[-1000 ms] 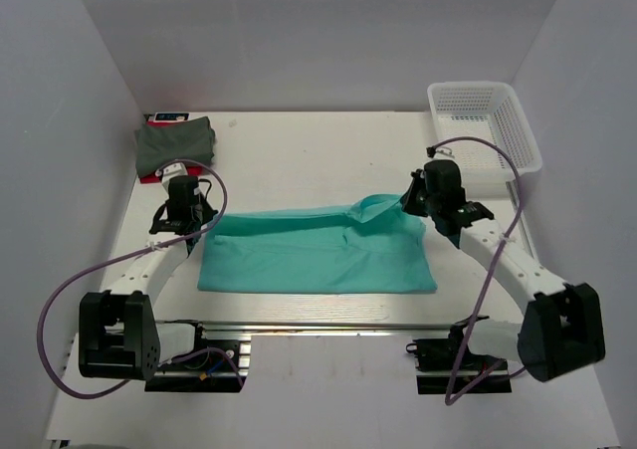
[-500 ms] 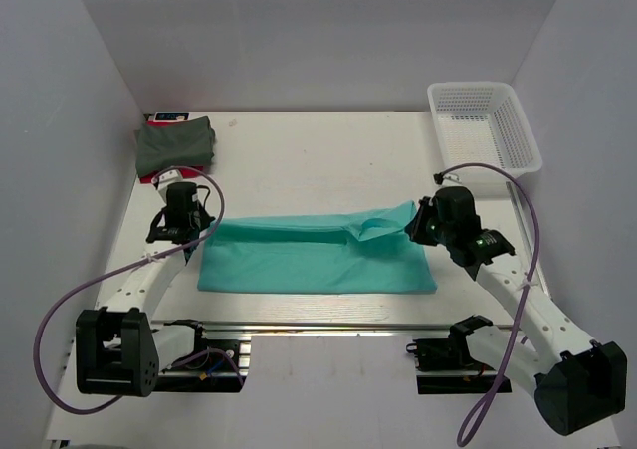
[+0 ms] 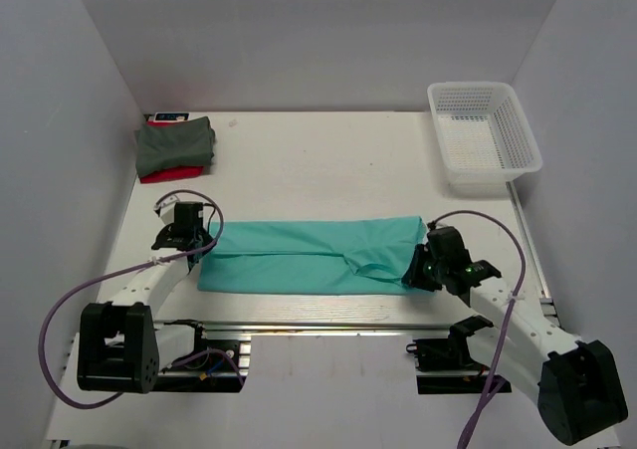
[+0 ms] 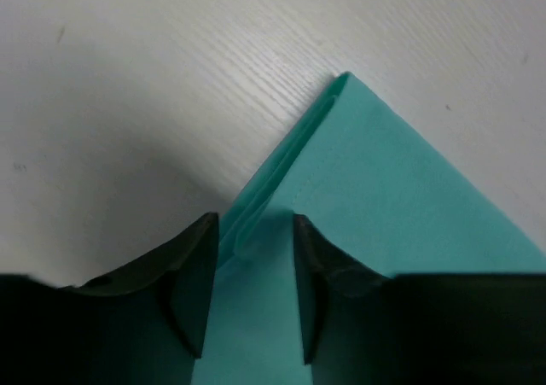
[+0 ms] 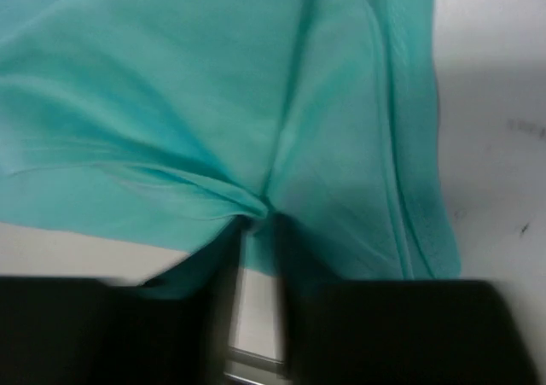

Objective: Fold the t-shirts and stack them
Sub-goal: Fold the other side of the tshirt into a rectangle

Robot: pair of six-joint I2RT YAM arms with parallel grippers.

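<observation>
While scanning near to far: right gripper clamped almost shut on a pucker of the teal t-shirt. Left gripper at the other end, jaws a narrow gap apart astride the folded corner; gripped or loose, cannot tell. Stretched between both as one long folded band, so crosswise folds and stacking yet to do. Beyond the left gripper, folded and piled: dark grey-green t-shirt on red t-shirt. Beyond the right gripper, one basket. Tally: three shirts, one basket.
</observation>
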